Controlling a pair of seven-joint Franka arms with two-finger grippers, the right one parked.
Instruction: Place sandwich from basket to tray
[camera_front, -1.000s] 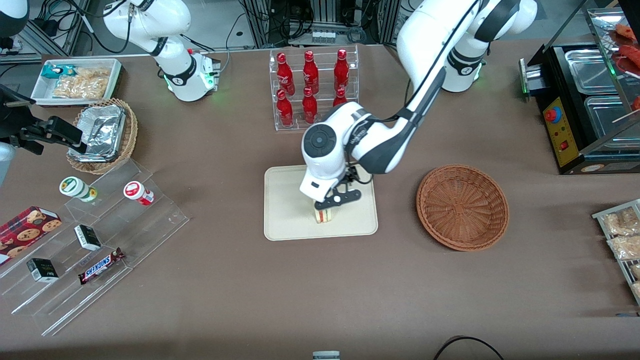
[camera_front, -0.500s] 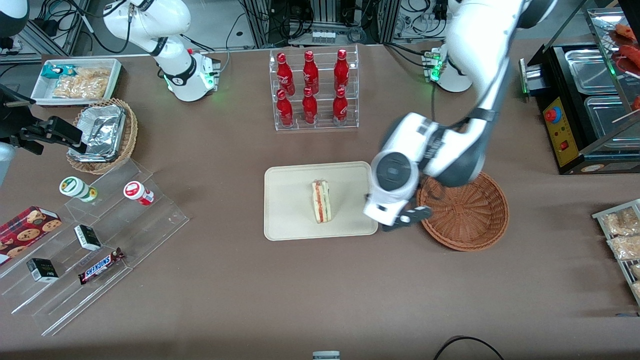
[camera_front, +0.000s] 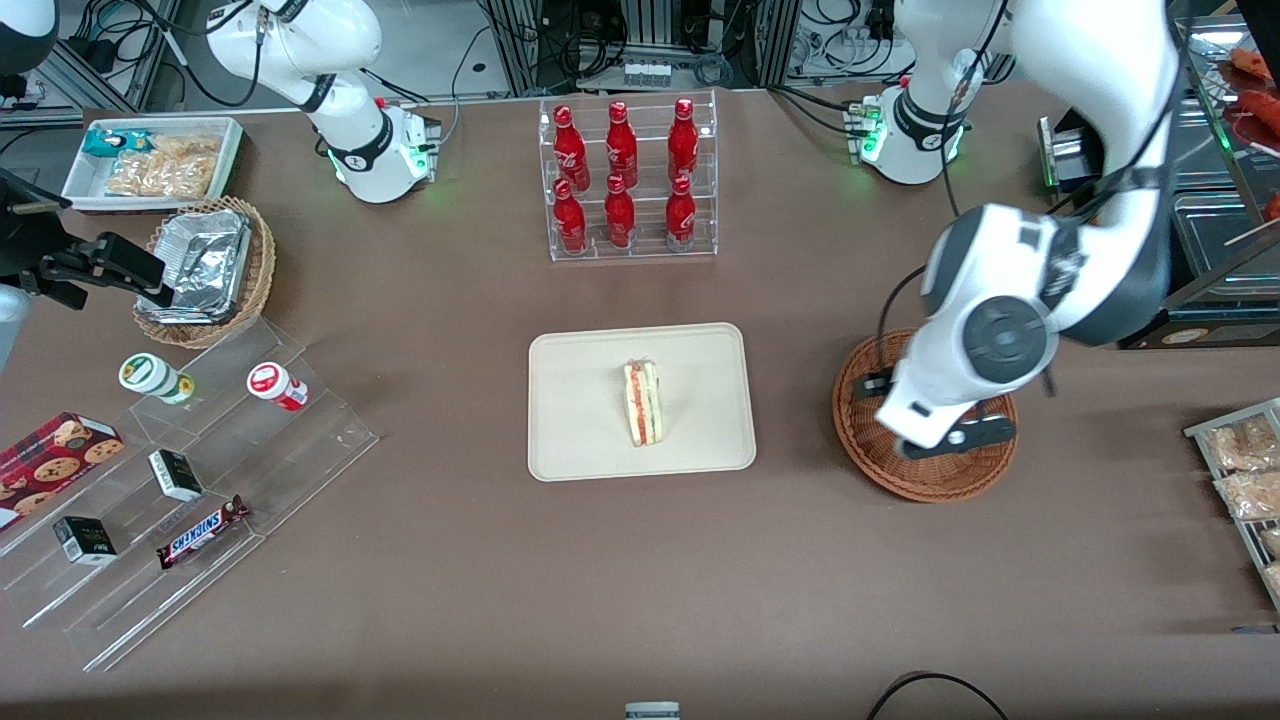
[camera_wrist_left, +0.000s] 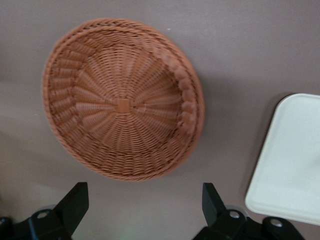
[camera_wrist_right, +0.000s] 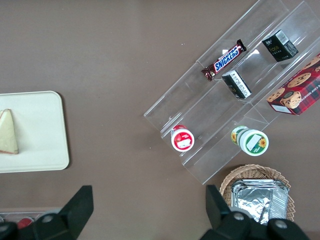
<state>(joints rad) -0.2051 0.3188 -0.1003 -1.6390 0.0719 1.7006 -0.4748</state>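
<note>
The sandwich (camera_front: 642, 403), a pale triangular wedge with red, orange and green layers showing on its cut side, lies on the tray (camera_front: 580, 440), about mid-tray and slightly toward the working arm's end. The tray is flat, cream-beige and smooth, rectangular with rounded corners and a low rim, and sits on the brown worktop (camera_front: 640, 580). Well apart from it, toward the working arm's end, is the basket (camera_front: 935, 485): round, shallow, reddish-brown wicker woven in rings around a small square centre, with nothing inside it in the wrist view (camera_wrist_left: 120, 105).

The gripper (camera_front: 935, 425) hangs above the basket, covering part of its bowl in the front view. Its jaws stand wide apart and hold nothing; the two black fingers (camera_wrist_left: 75, 202) touch neither the basket nor the tray.

Farther from the front camera than the tray stands a clear acrylic rack of red bottles (camera_front: 625, 180).
</note>
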